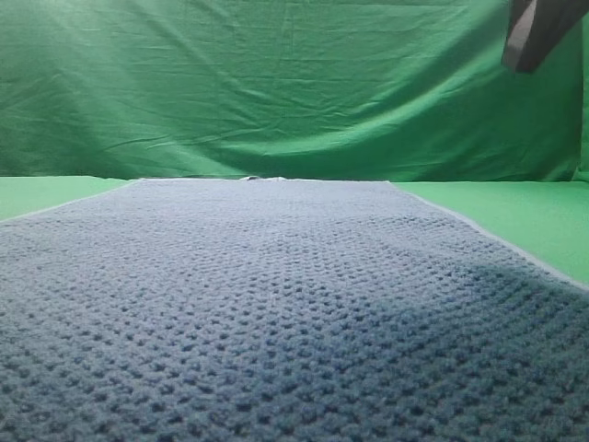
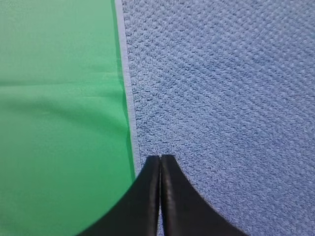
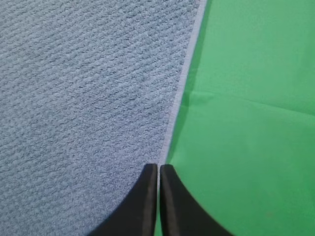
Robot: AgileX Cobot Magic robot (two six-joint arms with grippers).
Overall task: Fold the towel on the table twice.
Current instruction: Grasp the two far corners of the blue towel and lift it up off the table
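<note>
The blue-grey waffle-weave towel [image 1: 267, 304] lies spread flat on the green table [image 1: 525, 216], filling most of the exterior view. My left gripper [image 2: 160, 158] is shut, its black fingertips hovering over the towel [image 2: 221, 98] just inside its pale left hem. My right gripper [image 3: 158, 167] is also shut, poised above the towel [image 3: 88, 98] at its right hem, where cloth meets table [image 3: 246, 123]. Neither holds anything. In the exterior view only a dark piece of an arm [image 1: 534, 32] shows at the top right.
A wrinkled green backdrop cloth [image 1: 276, 83] hangs behind the table. Bare green table [image 2: 59, 123] lies to the left of the towel and also to its right. A shadow falls over the towel's near right part.
</note>
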